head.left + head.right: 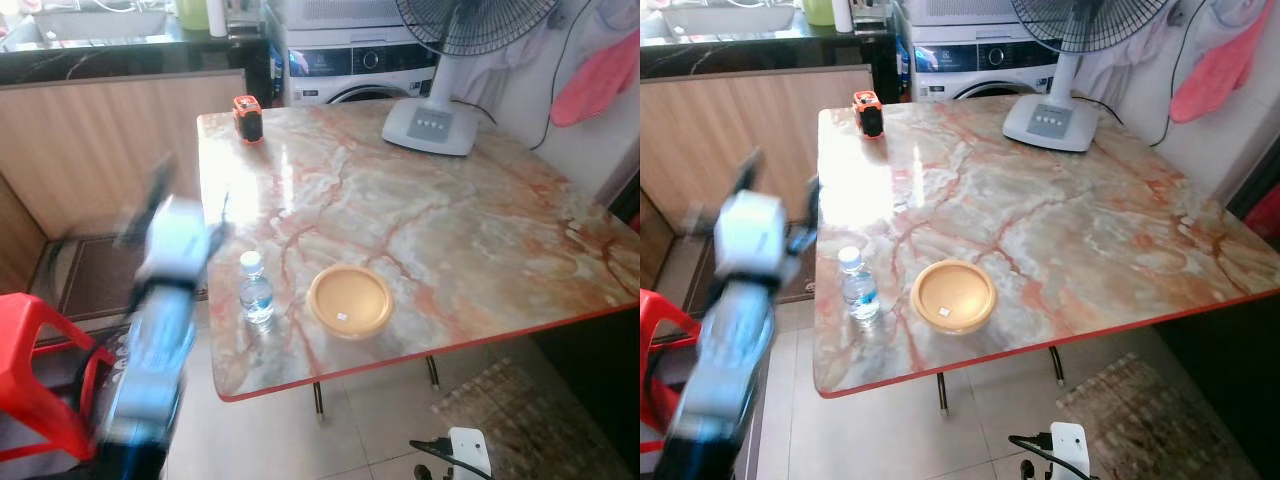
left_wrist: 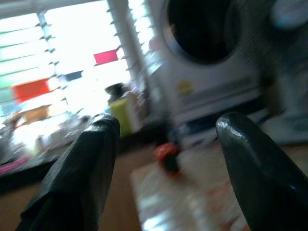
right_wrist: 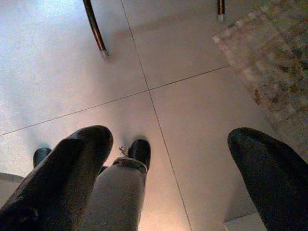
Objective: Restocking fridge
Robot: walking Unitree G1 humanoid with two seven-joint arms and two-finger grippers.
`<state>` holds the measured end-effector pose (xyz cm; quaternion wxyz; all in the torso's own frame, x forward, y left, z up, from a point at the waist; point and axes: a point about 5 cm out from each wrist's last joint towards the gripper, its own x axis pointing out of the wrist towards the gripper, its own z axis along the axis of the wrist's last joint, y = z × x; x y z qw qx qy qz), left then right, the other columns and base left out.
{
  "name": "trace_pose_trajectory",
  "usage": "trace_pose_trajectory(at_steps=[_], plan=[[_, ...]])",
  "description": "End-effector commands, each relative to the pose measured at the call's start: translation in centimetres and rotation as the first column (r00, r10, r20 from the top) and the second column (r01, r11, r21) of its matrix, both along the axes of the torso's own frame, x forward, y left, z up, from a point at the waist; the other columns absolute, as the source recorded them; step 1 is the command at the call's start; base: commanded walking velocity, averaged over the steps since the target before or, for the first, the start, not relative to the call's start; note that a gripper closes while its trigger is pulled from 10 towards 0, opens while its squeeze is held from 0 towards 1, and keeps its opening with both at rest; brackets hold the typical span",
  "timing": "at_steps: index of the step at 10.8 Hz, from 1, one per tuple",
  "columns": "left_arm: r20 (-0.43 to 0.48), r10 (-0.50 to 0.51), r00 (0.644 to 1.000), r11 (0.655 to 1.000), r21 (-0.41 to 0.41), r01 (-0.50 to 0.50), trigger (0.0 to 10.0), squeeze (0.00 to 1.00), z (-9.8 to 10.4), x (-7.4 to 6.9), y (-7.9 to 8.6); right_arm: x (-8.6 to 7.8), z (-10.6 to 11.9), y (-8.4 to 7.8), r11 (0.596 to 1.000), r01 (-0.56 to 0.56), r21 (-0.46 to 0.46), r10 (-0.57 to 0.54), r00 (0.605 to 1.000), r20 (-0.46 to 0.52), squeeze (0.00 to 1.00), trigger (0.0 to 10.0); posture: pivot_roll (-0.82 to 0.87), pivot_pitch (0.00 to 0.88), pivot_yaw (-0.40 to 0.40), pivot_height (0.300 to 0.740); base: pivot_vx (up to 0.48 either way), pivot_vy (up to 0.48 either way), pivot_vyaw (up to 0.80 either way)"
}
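A big marble table with red veins and a red edge (image 1: pixel 450 230) fills the middle of the left eye view. Near its lower left corner stands a small clear plastic water bottle with a white cap (image 1: pixel 256 290). Just to the right of it sits a round yellow bowl, close by but not touching. At the top left corner of the table is a small orange and black thing (image 1: pixel 247 118), too small to tell what it is. At the top right stands the white base of a fan (image 1: pixel 432 125). Behind the table is a white washing machine (image 1: pixel 350 70).

The left gripper (image 1: pixel 165 215) is lifted up at the left side of the frame, beside the table edge and blurred. In the left wrist view its two black fingers (image 2: pixel 82 173) are wide apart with nothing between them.

The right gripper (image 3: pixel 163 178) hangs low over the pale tiled floor (image 3: pixel 57 72), its fingers spread wide and empty. A red plastic stool (image 1: pixel 40 370) is at the lower left.
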<state>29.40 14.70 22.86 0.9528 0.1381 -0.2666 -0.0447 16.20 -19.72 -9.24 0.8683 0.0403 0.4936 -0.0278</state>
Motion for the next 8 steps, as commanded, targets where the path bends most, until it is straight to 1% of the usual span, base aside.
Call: trace_pose_trajectory(at_steps=[1, 2, 3, 4, 5, 6, 7, 8], plan=[[-0.063, -0.085, 0.994, 0.996, -0.002, 0.086, 10.0, 0.0, 0.6, 0.2, -0.9, -0.2, 0.0, -0.2, 1.0, -0.004, -0.003, 0.004, 1.0, -0.009, 0.0, 10.0, 0.06, 0.0, -0.048, 0.74, 0.0, 0.0, 0.0], [-0.148, -0.182, 0.972, 0.983, -0.052, 0.176, 10.0, 0.0, 1.5, 0.4, -1.6, -0.2, 0.0, -0.2, 1.0, -0.008, -0.006, 0.008, 1.0, -0.012, 0.0, 10.0, 0.05, 0.0, -0.048, 0.74, 0.0, 0.0, 0.0], [-0.187, -0.188, 0.964, 0.981, -0.072, 0.178, 10.0, 0.0, 1.9, 0.5, -1.6, -0.2, 0.0, -0.2, 1.0, -0.012, -0.008, 0.012, 1.0, -0.014, 0.0, 10.0, 0.05, 0.0, -0.048, 0.74, 0.0, 0.0, 0.0], [-0.367, -0.255, 0.895, 0.964, -0.173, 0.203, 10.0, 0.0, 1.0, 0.7, -1.8, -0.1, 0.0, -0.2, 1.0, -0.02, -0.012, 0.02, 1.0, -0.018, 0.0, 10.0, 0.06, 0.0, -0.051, 0.74, 0.0, 0.0, 0.0], [-0.451, -0.232, 0.862, 0.971, -0.157, 0.179, 10.0, 0.0, 0.4, 0.7, -1.4, -0.1, 0.0, -0.2, 1.0, -0.021, -0.012, 0.021, 1.0, -0.018, 0.0, 10.0, 0.06, 0.0, -0.051, 0.74, 0.0, 0.0, 0.0], [-0.529, -0.204, 0.823, 0.977, -0.16, 0.14, 10.0, 0.0, 0.5, 0.7, -0.9, -0.1, 0.0, -0.2, 1.0, -0.026, -0.009, 0.026, 0.999, -0.018, 0.0, 10.0, 0.07, 0.0, -0.053, 0.74, 0.0, 0.0, 0.0], [-0.586, -0.267, 0.765, 0.963, -0.181, 0.197, 10.0, 0.0, 1.1, 0.5, -0.8, -0.1, 0.0, -0.2, 0.999, -0.033, -0.012, 0.033, 0.999, -0.025, 0.0, 10.0, 0.07, 0.0, -0.054, 0.74, 0.0, 0.0, 0.0], [-0.622, -0.264, 0.737, 0.965, -0.163, 0.208, 10.0, 0.0, 1.3, 0.3, -0.7, 0.0, 0.0, -0.1, 0.999, -0.033, -0.01, 0.033, 0.999, -0.024, 0.0, 10.0, 0.07, 0.0, -0.056, 0.74, 0.0, 0.0, 0.0]])
